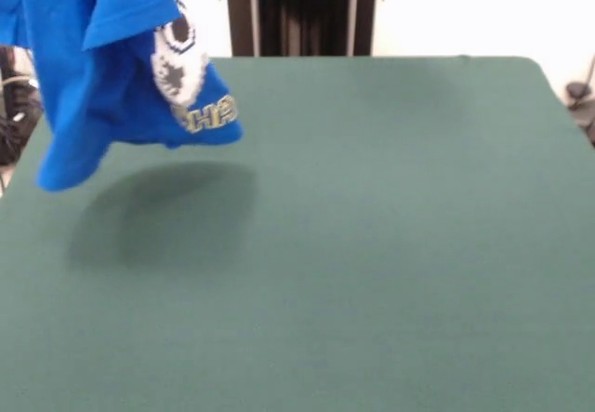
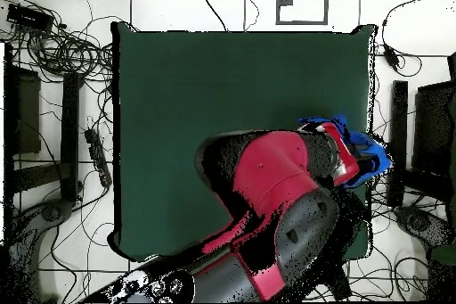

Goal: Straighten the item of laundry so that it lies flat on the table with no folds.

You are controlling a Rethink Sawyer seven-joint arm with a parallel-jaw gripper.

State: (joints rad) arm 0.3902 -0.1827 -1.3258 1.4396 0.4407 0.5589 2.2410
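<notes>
Spreading wide under everything, your green worktop (image 1: 390,245) lies bare, with the red arm (image 2: 276,180) reaching over one side of it. Your blue shirt (image 1: 102,68) hangs bunched above that edge, soft, light and floppy, so take it by a hem corner or shoulder. Your end effector is closed on the shirt.

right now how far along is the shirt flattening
Done: the shirt is picked up. In hand: it hangs bunched above the table, casting a shadow, with the arm over that corner in the overhead view. Left: lowering it and spreading out every fold.
</notes>
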